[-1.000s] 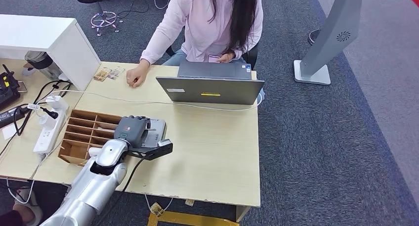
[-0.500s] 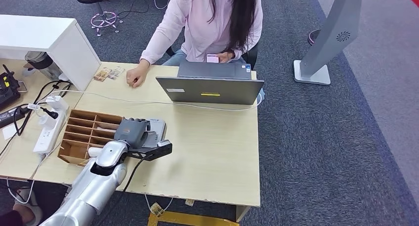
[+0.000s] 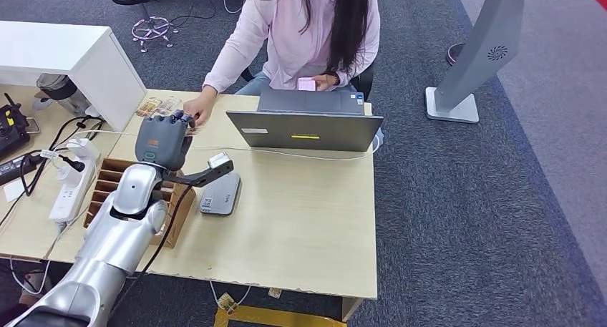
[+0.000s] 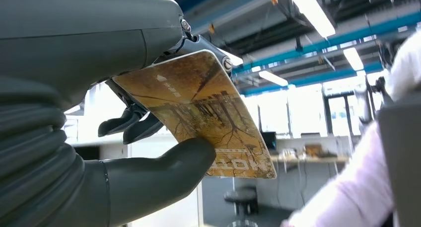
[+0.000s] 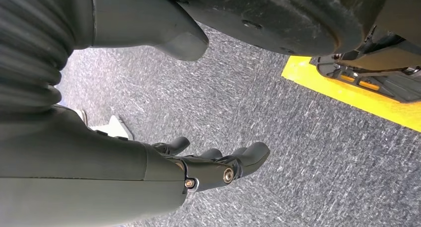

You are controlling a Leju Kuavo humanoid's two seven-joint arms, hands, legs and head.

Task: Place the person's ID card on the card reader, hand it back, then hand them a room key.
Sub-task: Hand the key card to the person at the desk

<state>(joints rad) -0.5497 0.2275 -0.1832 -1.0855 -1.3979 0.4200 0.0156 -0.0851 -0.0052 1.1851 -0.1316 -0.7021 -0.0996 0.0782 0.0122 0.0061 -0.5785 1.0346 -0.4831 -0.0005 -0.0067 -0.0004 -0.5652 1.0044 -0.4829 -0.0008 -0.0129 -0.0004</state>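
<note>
A: Eyes on the card (image 4: pixel 198 115) — brown and gold, printed with bare trees, and it's pinned in the left hand (image 3: pixel 163 141). Thumb (image 4: pixel 164 170) presses one face, the darker fingers (image 4: pixel 130 123) back the other, and most of the card sticks out past the fingertips.

B: And where is that hand against the desk?

A: Up off the wooden desk (image 3: pixel 308 212), raised toward the person (image 3: pixel 304 33) in the pink top. Their hand (image 3: pixel 199 114) rests on the desk just beyond the robot's fingers; I can't tell whether they touch.

B: That's a change from a second ago.

A: Big one. A second back, and half a second back too, the left hand sat low over the grey card reader (image 3: pixel 220 194), covering most of it. Now the reader lies uncovered behind the hand, beside the brown compartment tray (image 3: pixel 114 178), and the arm has swung forward and up.

B: The other hand?

A: The right hand (image 5: pixel 208 165) hangs over grey carpet (image 5: pixel 298 152), fingers spread slightly, holding nothing.

B: Anything else near the left hand?

A: A grey laptop (image 3: pixel 304 127) off to its right, and the person holds something small and pink (image 3: pixel 306 84) behind it.
</note>
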